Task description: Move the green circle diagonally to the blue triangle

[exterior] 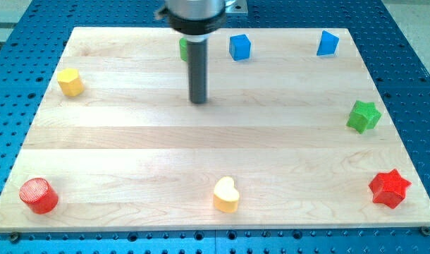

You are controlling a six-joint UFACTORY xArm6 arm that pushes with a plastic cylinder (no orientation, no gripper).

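The green circle (182, 49) sits near the board's top edge, mostly hidden behind the rod; only its left side shows. The blue triangle (328, 43) lies at the view's top right. My tip (199, 101) rests on the board just below the green circle, slightly to its right, with a gap between them. A blue cube (240, 46) stands between the green circle and the blue triangle.
A yellow hexagon (70, 82) is at the left, a red cylinder (38, 195) at the bottom left, a yellow heart (226, 195) at the bottom middle, a red star (389, 188) at the bottom right, and a green star (362, 116) at the right edge.
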